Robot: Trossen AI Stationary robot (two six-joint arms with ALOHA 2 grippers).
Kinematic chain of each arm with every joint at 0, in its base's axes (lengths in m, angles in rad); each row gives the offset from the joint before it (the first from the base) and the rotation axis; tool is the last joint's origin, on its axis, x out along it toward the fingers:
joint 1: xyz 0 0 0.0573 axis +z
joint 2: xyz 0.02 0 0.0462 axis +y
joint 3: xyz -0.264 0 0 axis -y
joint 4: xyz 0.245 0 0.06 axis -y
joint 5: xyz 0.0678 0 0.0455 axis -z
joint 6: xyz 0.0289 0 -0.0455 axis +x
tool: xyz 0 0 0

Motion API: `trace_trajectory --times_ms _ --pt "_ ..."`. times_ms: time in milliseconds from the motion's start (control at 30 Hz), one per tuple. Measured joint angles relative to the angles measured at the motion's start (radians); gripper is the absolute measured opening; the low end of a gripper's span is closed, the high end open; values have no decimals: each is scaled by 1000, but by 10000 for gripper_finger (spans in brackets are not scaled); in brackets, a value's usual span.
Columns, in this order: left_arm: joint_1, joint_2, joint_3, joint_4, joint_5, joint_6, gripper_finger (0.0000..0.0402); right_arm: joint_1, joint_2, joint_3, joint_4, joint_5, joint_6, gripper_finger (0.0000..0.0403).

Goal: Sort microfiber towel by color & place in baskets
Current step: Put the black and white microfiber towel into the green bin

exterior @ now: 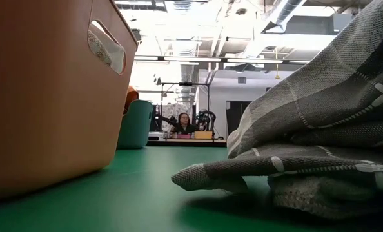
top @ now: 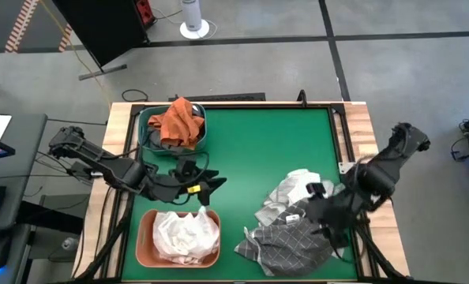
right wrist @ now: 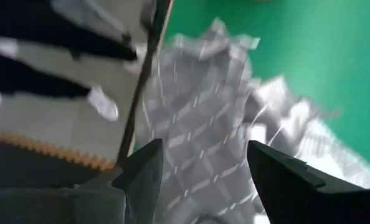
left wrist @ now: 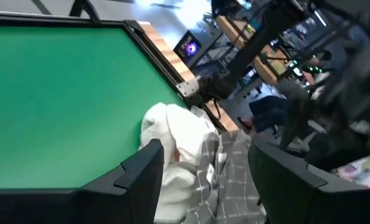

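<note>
Grey grid towels [right wrist: 203,143] below open, empty right hand [right wrist: 200,171]; left hand [left wrist: 203,180] open; low view shows neither.

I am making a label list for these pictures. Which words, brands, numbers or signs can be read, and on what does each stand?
None can be read.
Yellow tag on the left claw: too small to read.
Lit screen beyond the table edge in the left wrist view: blurred, unreadable.
Teal basket, salmon basket, towels: no print visible.
</note>
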Motion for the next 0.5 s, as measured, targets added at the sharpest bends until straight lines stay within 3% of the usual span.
trace_trajectory --times_ms 267,500 --pt "57 0 0 -2 58 -5 224 131 2 -227 41 -6 132 260" --pt "93 0 0 -4 110 -4 224 183 2 -366 72 41 129 252"
